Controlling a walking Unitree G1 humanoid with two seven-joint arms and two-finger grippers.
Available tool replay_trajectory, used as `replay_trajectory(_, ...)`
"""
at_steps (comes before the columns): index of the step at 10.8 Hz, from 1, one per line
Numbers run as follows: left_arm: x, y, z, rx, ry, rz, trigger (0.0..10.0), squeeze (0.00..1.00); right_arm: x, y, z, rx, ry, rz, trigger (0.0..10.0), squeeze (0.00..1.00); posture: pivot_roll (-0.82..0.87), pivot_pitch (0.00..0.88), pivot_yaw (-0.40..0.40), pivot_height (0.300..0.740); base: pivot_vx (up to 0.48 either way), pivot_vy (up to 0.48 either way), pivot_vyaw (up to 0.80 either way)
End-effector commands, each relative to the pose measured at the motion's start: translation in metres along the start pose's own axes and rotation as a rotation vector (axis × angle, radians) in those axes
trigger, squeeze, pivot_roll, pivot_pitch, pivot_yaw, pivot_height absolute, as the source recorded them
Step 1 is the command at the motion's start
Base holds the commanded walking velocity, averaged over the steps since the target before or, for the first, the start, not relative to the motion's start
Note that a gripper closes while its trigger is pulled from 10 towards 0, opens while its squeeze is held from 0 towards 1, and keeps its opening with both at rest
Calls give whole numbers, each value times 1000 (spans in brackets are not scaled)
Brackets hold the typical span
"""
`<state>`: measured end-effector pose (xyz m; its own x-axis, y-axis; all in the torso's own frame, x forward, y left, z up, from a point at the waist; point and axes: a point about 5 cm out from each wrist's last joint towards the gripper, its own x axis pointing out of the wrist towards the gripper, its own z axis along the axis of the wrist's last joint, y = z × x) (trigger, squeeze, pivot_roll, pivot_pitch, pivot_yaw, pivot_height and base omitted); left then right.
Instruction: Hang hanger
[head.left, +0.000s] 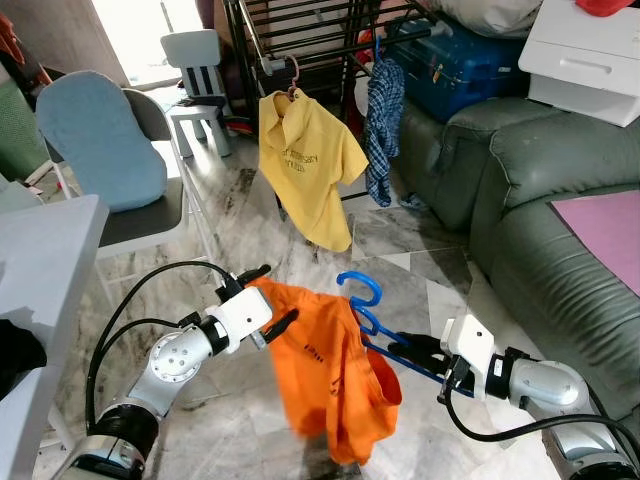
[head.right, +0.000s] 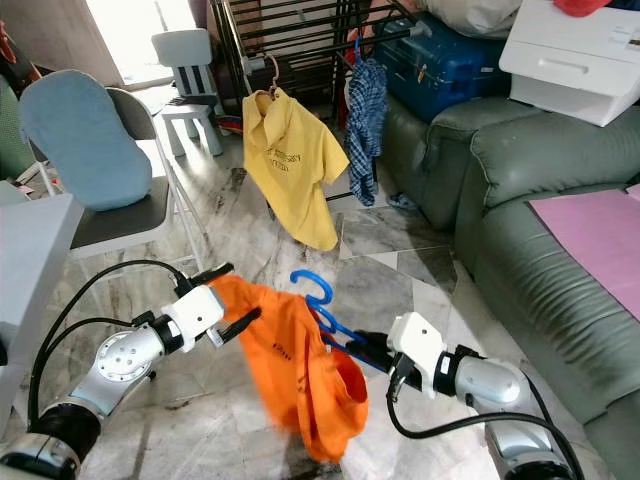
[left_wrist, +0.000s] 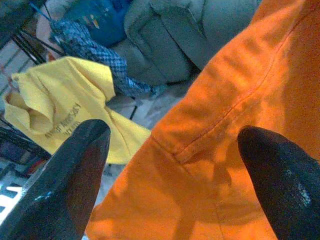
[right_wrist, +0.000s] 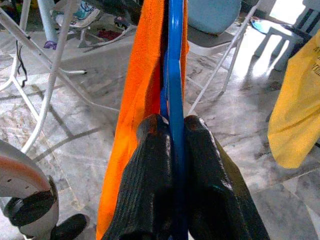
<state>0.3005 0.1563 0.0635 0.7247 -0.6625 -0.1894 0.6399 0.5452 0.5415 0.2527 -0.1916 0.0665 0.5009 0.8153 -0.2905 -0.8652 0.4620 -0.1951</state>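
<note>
So the blue hanger (head.left: 372, 318) sits mid-frame, clamped tight in the right gripper (right_wrist: 172, 131); left gripper (head.left: 268, 297) spread wide, touching the orange shirt (head.left: 330, 375).

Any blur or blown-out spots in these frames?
Left eye view: window area at top is blown out; orange shirt lower edge smeared. Left wrist view: left gripper fingertips soft, close to lens. Right wrist view: floor glare; right gripper on the blue hanger sharp.
</note>
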Motion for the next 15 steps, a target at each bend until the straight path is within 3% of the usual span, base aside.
replay_trajectory(1, -3, 1, -4, 20, 31, -44, 9412, 0, 3, 1, 11, -37, -55, 35, 10000, 0, -228, 0, 107, 740, 0, 0, 0)
replay_trajectory(2, -2, -2, -7, 13, 45, -80, 4275, 0, 3, 1, 13, -46, -61, 46, 10000, 0, -232, 0, 108, 740, 0, 0, 0)
replay_trajectory(3, -1, -4, -8, 21, 48, -117, 1216, 0, 2, 0, 15, -57, -63, 56, 10000, 0, -235, 0, 109, 740, 0, 0, 0)
replay_trajectory(4, 1, -3, -8, 22, 54, -138, 0, 0, 1, 0, 17, -67, -63, 70, 10000, 0, -240, 0, 114, 740, 0, 0, 0)
replay_trajectory(6, 3, 2, -6, 30, 55, -150, 0, 0, -1, 1, 18, -81, -59, 83, 10000, 0, -242, 0, 117, 740, 0, 0, 0)
replay_trajectory(10, 5, 0, -8, -31, 101, -319, 0, 0, -4, -5, 17, -156, -19, 58, 10000, 0, -245, 0, 129, 740, 0, 0, 0)
replay_trajectory(15, 6, 7, -6, -87, 132, -434, 0, 0, -1, -5, 16, -192, -14, 46, 10000, 0, -243, 0, 135, 740, 0, 0, 0)
